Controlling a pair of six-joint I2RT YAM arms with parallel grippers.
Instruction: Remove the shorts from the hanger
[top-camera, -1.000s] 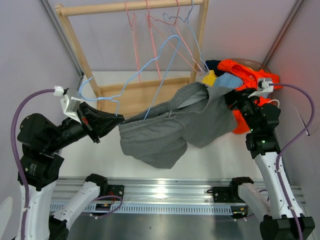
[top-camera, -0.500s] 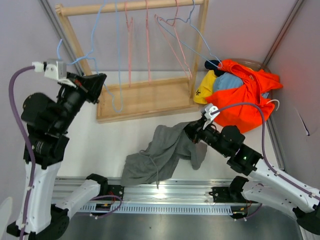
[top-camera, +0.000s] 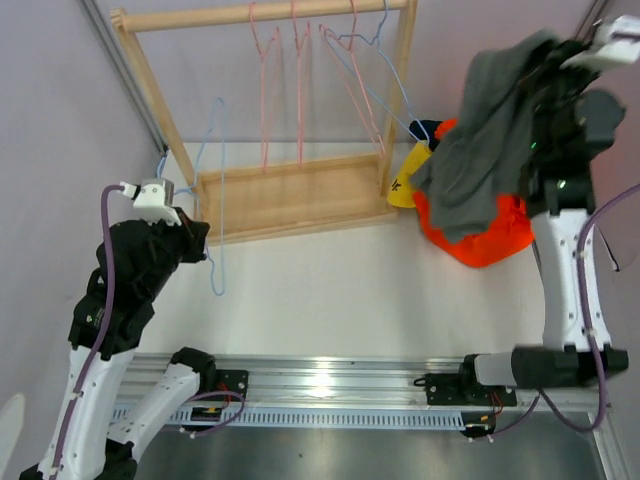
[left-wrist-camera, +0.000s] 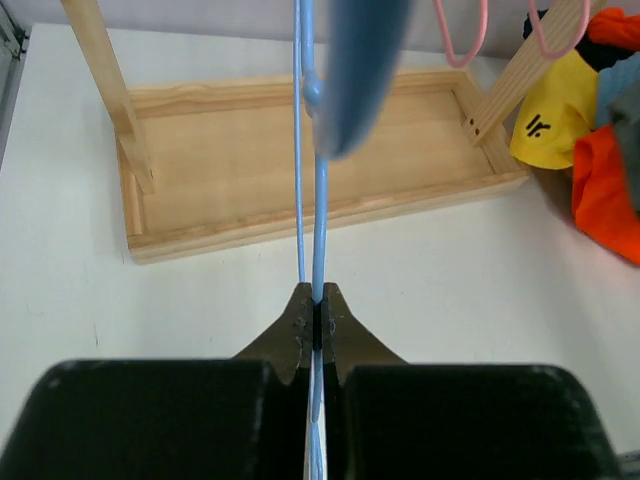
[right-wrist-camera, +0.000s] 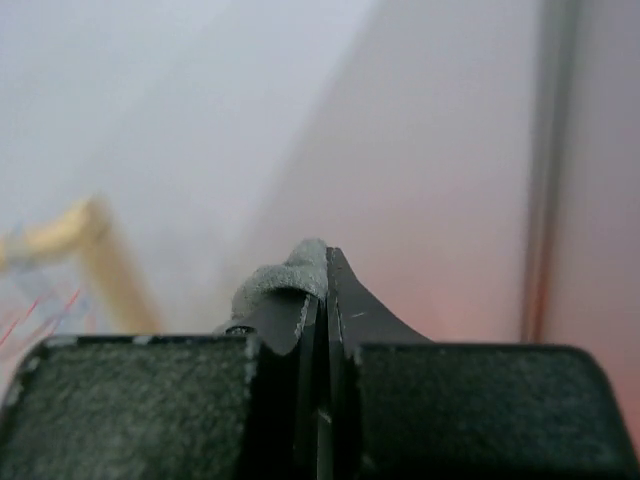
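Observation:
My right gripper (top-camera: 548, 62) is raised high at the back right and shut on the grey shorts (top-camera: 480, 140), which hang down from it over a pile of orange (top-camera: 480, 235), yellow (top-camera: 406, 180) and navy (top-camera: 425, 129) shorts. A fold of grey cloth (right-wrist-camera: 290, 275) shows at its fingertips (right-wrist-camera: 322, 290). My left gripper (top-camera: 200, 240) is shut on a bare light blue wire hanger (top-camera: 215, 200), held beside the left post of the wooden rack (top-camera: 290, 200). The hanger wire (left-wrist-camera: 318, 210) runs up from the left gripper's shut tips (left-wrist-camera: 316, 305). The light blue shorts are hidden.
Several empty pink and blue hangers (top-camera: 300, 60) hang from the rack's top bar (top-camera: 260, 14). The rack's wooden base tray (left-wrist-camera: 300, 160) lies ahead of the left gripper. A metal rail (top-camera: 320, 385) runs along the near edge. Walls close in left and right.
My right gripper has swung from low at the table's middle up to the back right, carrying the grey shorts over the pile. My left gripper has lowered, still holding the blue hanger.

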